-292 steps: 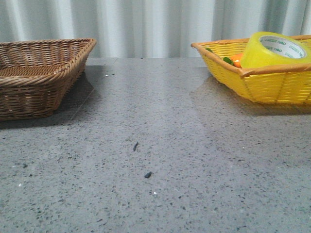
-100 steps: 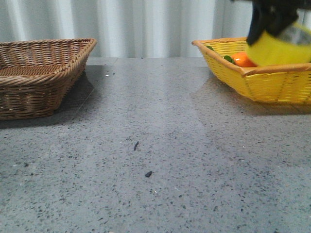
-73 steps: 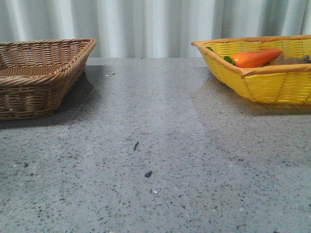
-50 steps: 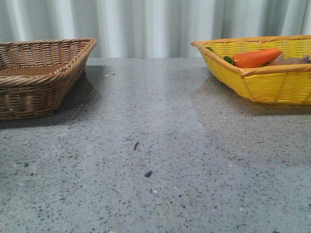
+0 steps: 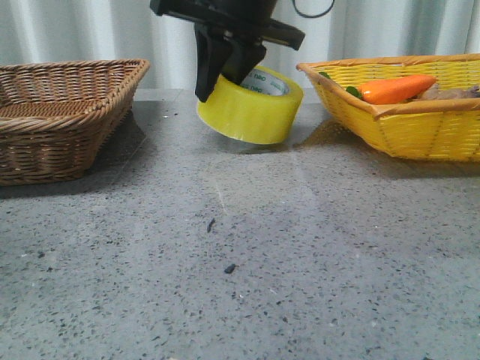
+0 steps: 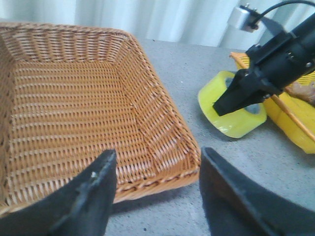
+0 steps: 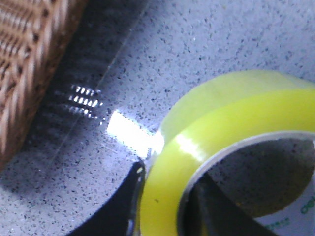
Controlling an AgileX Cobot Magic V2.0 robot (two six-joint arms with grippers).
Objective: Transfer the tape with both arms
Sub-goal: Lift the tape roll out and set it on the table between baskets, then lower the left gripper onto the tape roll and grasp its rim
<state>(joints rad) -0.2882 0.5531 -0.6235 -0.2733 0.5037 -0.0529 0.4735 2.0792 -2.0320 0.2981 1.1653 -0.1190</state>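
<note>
We note the front camera sits low, looking forward across the table [image 5: 247, 285] toward the curtain [image 5: 97, 34]. The left wrist camera looks down over the brown basket [image 6: 74, 118]. The right wrist camera sits very close to the tape [image 7: 231, 128], which all three views share.

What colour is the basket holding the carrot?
Yellow basket, orange-rimmed, clearest in the front view.
</note>
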